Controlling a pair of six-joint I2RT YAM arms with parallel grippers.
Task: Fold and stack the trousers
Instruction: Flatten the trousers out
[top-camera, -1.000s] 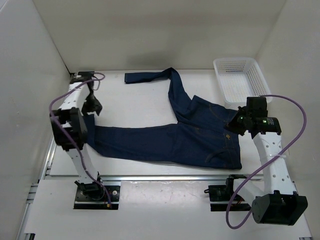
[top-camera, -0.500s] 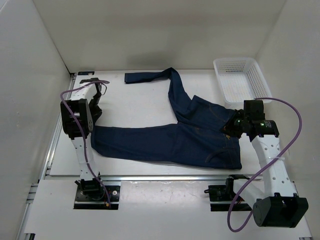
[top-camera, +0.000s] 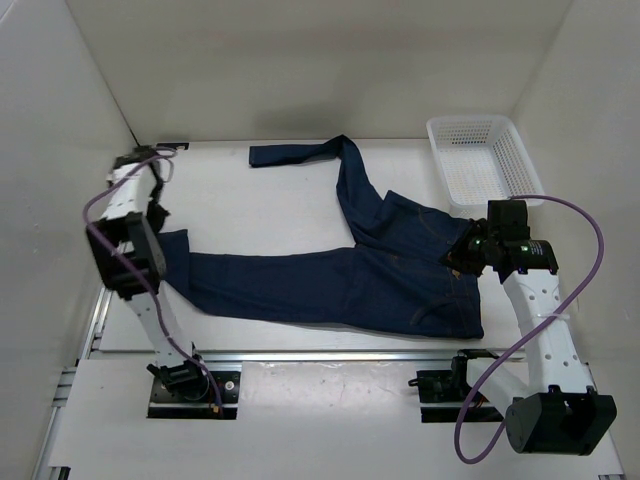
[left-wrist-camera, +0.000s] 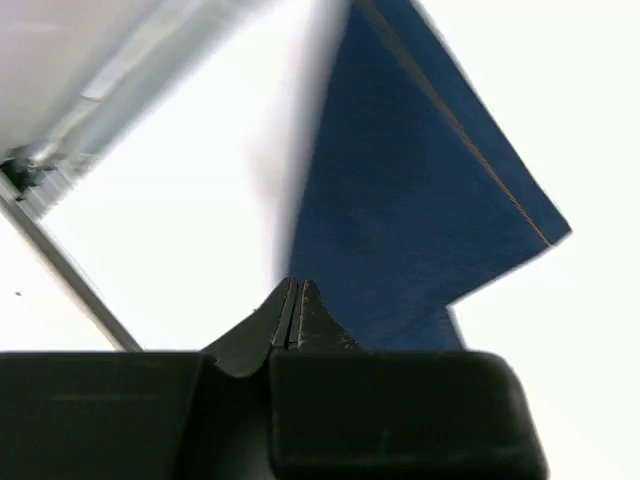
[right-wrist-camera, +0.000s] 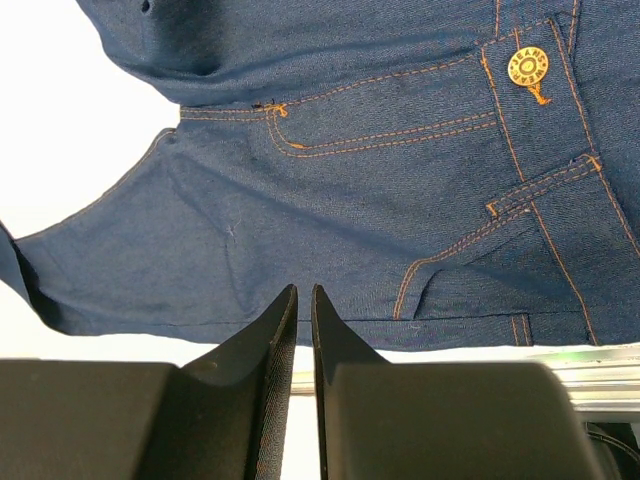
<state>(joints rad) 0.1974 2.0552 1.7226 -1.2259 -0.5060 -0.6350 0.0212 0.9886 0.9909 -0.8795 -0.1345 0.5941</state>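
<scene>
The dark blue trousers (top-camera: 330, 285) lie spread on the white table. One leg runs left, the other bends to the back (top-camera: 290, 153), and the waist is at the right. My left gripper (top-camera: 157, 212) is at the left leg's hem. In the left wrist view its jaws (left-wrist-camera: 295, 285) are pressed together and the blurred blue cloth (left-wrist-camera: 420, 190) reaches right up to the tips. My right gripper (top-camera: 462, 255) hovers over the waist part (right-wrist-camera: 350, 200). A thin slit shows between its fingertips (right-wrist-camera: 302, 290), with nothing in it.
A white plastic basket (top-camera: 483, 160) stands at the back right. A metal rail (top-camera: 330, 355) runs along the table's near edge. White walls close in on the left, back and right, and the left arm's elbow (top-camera: 125, 262) is close to the left wall.
My left gripper has closed at the leg hem and its arm has swung left toward the wall. The right arm shifted slightly a second ago and has since stayed still.
</scene>
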